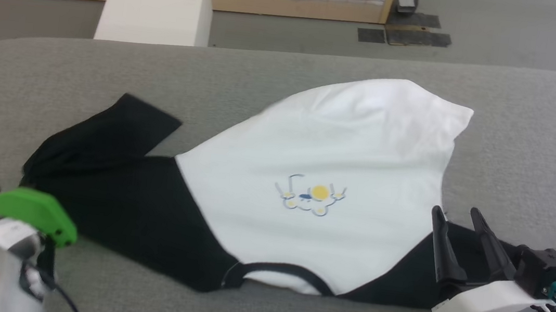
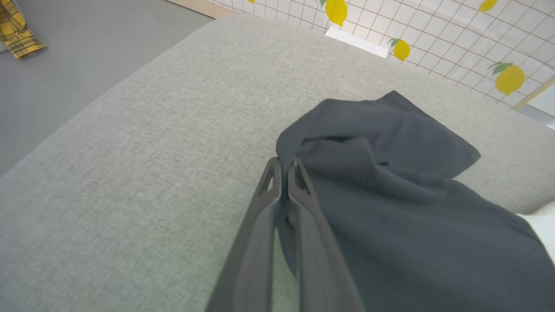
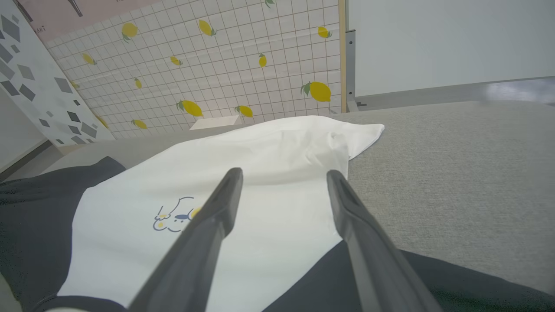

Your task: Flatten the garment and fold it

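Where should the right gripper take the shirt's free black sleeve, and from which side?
Probably the sleeve near its outer edge, coming down from above: it lies flat on the cushion under the right gripper, whose jaws stand open, leaving no raised fold to catch sideways.

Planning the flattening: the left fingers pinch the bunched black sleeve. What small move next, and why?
Probably pull the left gripper leftward, drawing the doubled-over sleeve of the garment straight: its fingers are shut on that sleeve, while the right gripper stands open.

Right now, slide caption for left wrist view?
Left tool pinches a black fold of the garment on the grey padded surface.
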Robot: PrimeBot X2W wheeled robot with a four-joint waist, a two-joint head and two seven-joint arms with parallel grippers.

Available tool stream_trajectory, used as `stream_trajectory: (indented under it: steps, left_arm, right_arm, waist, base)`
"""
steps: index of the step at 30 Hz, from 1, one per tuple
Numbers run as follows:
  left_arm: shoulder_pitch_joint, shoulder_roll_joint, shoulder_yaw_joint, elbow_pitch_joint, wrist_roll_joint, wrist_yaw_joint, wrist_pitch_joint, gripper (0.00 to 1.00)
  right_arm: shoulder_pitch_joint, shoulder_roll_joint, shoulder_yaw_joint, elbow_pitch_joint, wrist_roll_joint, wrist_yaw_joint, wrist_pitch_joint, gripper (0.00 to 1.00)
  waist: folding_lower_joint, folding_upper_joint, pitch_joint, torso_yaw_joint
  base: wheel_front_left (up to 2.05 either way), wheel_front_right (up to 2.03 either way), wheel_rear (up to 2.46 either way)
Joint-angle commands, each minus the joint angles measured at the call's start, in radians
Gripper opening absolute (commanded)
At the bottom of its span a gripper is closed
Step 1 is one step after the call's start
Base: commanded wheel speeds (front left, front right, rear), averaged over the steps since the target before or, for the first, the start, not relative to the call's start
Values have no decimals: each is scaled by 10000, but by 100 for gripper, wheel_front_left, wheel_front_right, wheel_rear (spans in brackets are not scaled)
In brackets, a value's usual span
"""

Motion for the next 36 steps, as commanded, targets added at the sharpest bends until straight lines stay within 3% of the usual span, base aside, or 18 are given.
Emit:
stream_trajectory:
  steps: [1,4,5,6,9,14,17,25,36]
  left_arm:
    - [444,160,146,-237,-82,160,7,0]
    - [1189,123,322,-866,-264,235,141,0]
    - [1358,38,350,-1038,-380,173,156,24]
    - [1551,-81,374,-1241,-506,113,150,100]
    - [2018,-376,326,-1821,-643,-80,-198,100]
    - [2542,-1076,202,-2932,-694,-658,-2071,100]
    - [2706,-1380,-37,-3445,-419,-924,-2667,100]
    - [2908,-1892,-333,-4767,982,-1244,-2863,100]
    - [2436,-2038,-337,-4829,1218,-1511,-2866,100]
  right_arm:
    - [135,1,21,-55,-31,-15,47,100]
    - [174,1,11,-53,-10,-15,80,100]
    - [183,1,-1,-50,-9,-15,89,100]
    - [190,1,-8,-44,-9,-15,105,100]
    - [203,1,-58,0,-16,-15,142,100]
    - [228,1,-444,117,-103,-15,326,100]
    - [217,1,-836,236,-193,-15,512,100]
    - [-200,1,-1794,865,-653,-15,2138,100]
    - [-3024,1,-1991,2960,-1761,-15,4895,100]
  waist:
    - [0,74,-145,297]
    - [0,74,-172,425]
    - [0,74,-176,455]
    - [0,74,-180,479]
    - [0,74,-192,533]
    - [0,74,-158,602]
    - [0,74,-136,662]
    - [0,74,-47,866]
    - [0,74,588,1380]
  base:
    - [0,0,0]
    - [0,0,0]
    - [0,0,0]
    - [0,0,0]
    - [0,0,0]
    - [0,0,0]
    - [0,0,0]
    - [0,0,0]
    - [0,0,0]
